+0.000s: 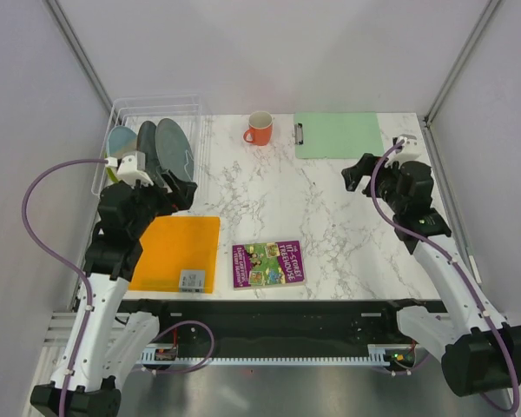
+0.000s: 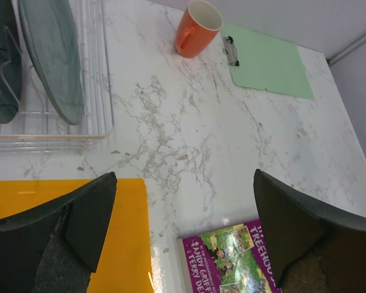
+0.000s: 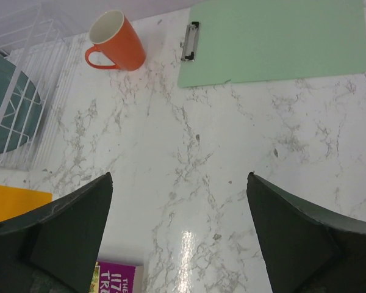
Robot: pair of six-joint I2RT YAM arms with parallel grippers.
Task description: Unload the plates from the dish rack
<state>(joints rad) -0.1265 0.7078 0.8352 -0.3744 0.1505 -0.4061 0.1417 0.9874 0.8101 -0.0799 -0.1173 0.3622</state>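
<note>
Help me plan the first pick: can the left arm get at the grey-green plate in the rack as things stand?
Probably yes. The left gripper hangs open near the dish rack's near end, and the grey-green plate is the rightmost plate in it, with nothing between them.

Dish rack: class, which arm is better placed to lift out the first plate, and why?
Left. The left pincer is open near the dish rack, close to the grey-green plate. The right pincer, also open, sits across the table near the green clipboard.

Overhead, wrist views; common dish rack (image 2: 49,137)
</note>
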